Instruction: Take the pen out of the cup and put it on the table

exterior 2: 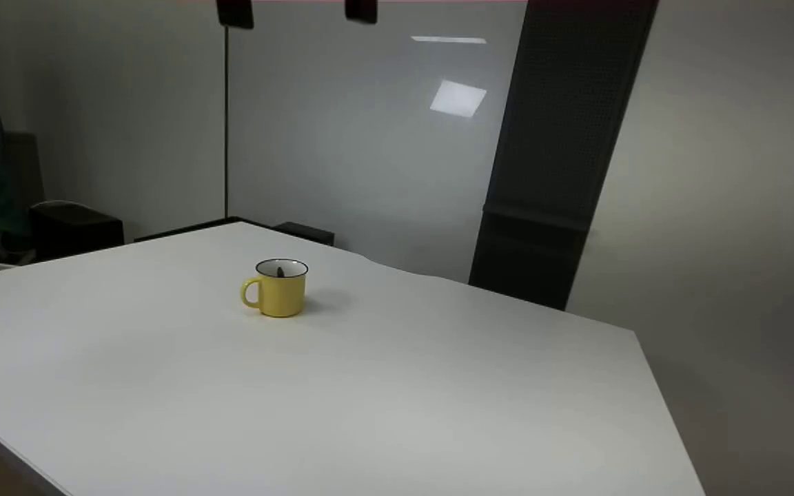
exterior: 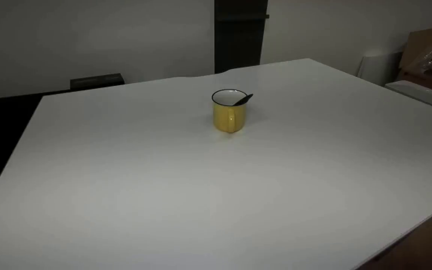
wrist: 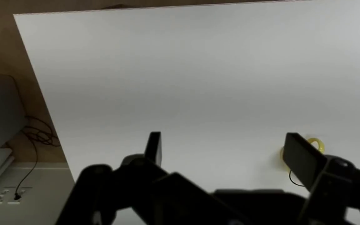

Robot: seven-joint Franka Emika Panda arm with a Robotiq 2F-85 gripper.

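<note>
The Robotiq gripper, low in the frame, is gaping empty; off-centre descent could topple the yellow mug.

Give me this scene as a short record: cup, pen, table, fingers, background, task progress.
cup: yellow with a dark rim, upright on the table
pen: dark, leaning inside the cup, one end past the rim
table: white, flat
fingers: spread apart, holding nothing; one partly hides the cup in the wrist view
background: tall dark panel, in both exterior views
task progress: pen not yet out
</note>
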